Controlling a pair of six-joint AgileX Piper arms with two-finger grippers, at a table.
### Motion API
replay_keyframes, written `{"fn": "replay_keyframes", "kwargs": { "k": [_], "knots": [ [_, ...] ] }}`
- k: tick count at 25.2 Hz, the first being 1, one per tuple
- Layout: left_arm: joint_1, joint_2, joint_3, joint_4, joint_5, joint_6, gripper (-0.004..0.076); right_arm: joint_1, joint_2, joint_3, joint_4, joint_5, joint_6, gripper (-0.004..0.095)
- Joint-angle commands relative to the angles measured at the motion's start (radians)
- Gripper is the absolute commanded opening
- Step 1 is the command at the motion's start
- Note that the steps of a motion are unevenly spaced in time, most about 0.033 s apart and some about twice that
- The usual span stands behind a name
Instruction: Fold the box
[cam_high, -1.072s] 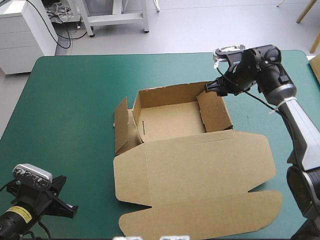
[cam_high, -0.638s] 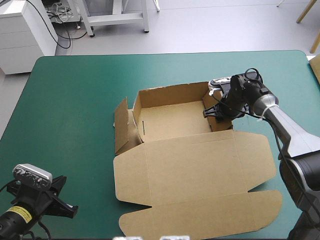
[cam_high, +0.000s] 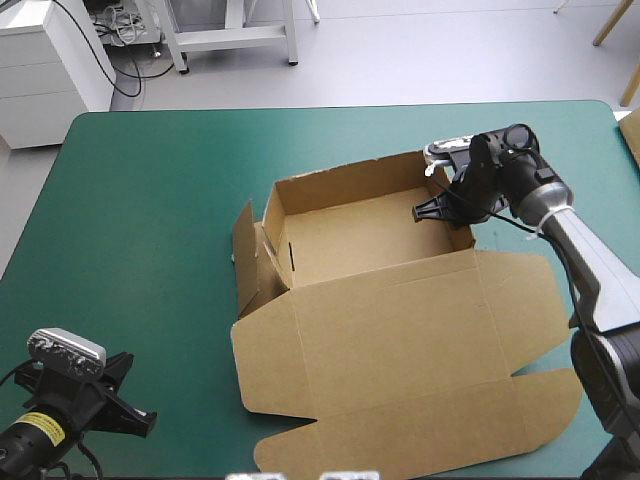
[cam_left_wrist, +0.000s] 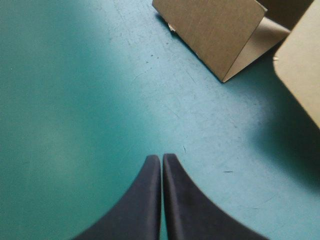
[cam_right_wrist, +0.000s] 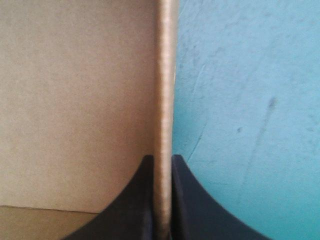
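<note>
Now your right hand (cam_right_wrist: 161, 159) pinches the box (cam_high: 400, 330) by its three-o'clock wall; it sits centred on the bench (cam_high: 150, 200), lid flat toward six. Your left hand (cam_left_wrist: 161, 157) is closed, empty, at seven o'clock.

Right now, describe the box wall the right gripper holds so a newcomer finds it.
On the teal-green table lies the brown box, an open tray with its lid flat on the near side. Its right wall stands upright and, unlike the other walls, is pinched between the black fingers of the right gripper.
</note>
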Motion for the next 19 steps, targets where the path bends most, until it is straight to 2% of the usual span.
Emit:
{"fn": "replay_keyframes", "kwargs": {
  "k": [1, 7, 9, 12, 14, 16, 17, 19],
  "knots": [
    [0.004, 0.008, -0.027, 0.002, -0.062, -0.003, -0.0008, -0.002, -0.13, -0.105, -0.016, 0.008, -0.006, -0.0021],
    [0.004, 0.008, -0.027, -0.005, -0.062, 0.011, -0.0001, -0.002, -0.337, -0.153, -0.048, 0.008, -0.006, -0.0021],
    [0.004, 0.008, -0.027, -0.017, -0.064, 0.02, 0.0054, -0.002, -0.368, -0.153, -0.066, 0.008, -0.006, -0.0021],
    [0.004, 0.008, -0.027, -0.063, -0.062, 0.073, 0.0232, -0.002, -0.391, -0.151, -0.071, 0.008, -0.006, -0.0021],
    [0.004, 0.008, -0.027, -0.103, -0.081, 0.101, 0.0406, -0.002, -0.393, -0.15, -0.071, 0.008, -0.006, -0.0021],
    [0.004, 0.008, -0.027, -0.124, -0.12, 0.099, 0.0531, -0.002, -0.393, -0.147, -0.071, 0.008, -0.006, -0.0021],
    [0.004, 0.008, -0.027, -0.13, -0.135, 0.096, 0.0571, -0.002, -0.393, -0.141, -0.071, 0.008, -0.006, -0.0022],
    [0.004, 0.008, -0.027, -0.184, -0.137, 0.09, 0.0585, -0.002, -0.393, -0.14, -0.066, 0.008, -0.006, -0.0021]
  ]
}}
